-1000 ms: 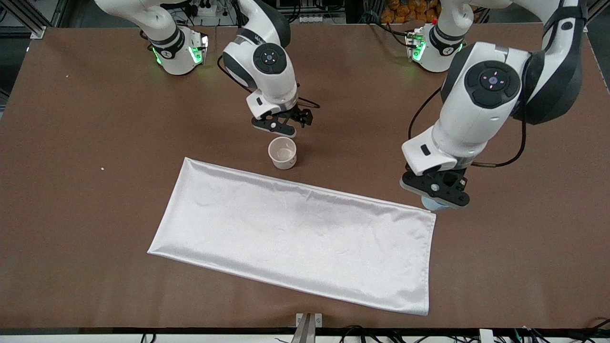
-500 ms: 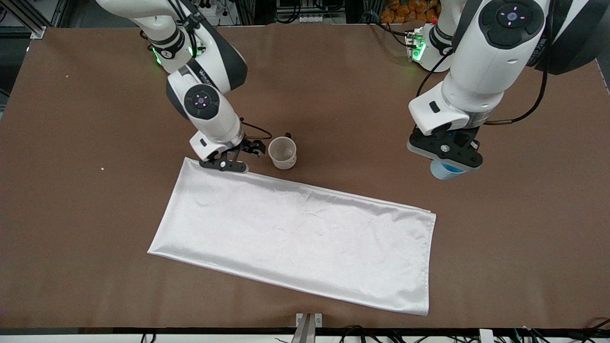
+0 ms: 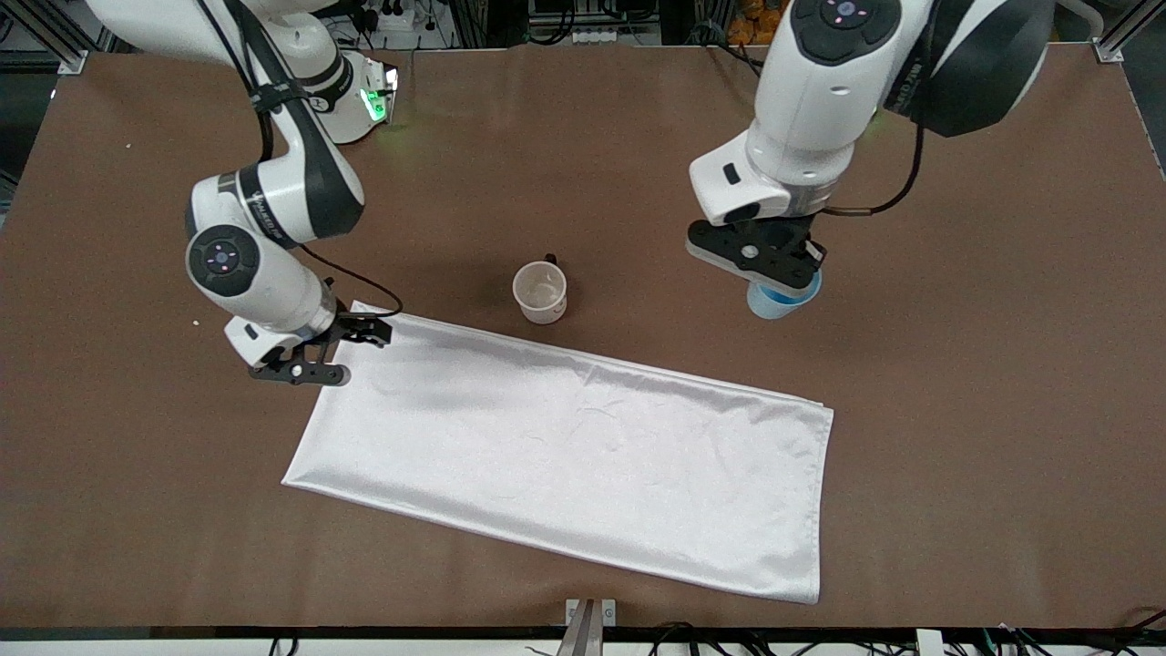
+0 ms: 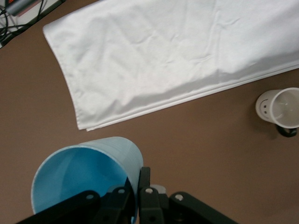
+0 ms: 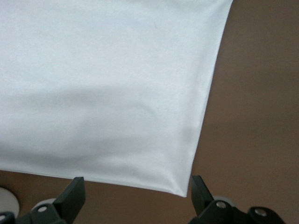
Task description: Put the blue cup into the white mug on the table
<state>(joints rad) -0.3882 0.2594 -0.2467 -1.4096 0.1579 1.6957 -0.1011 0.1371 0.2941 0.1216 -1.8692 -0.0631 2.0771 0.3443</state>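
The blue cup is off the table, held in the air in the upper half of the front view. At the right arm's end, mid-frame, the right gripper hangs with its jaws spread wide and empty over the corner of the white cloth. The white mug stands upright at centre frame, just beside the cloth's edge. Toward the left arm's end, the left gripper has its jaws closed on the cup's rim, over bare tabletop, well apart from the mug.
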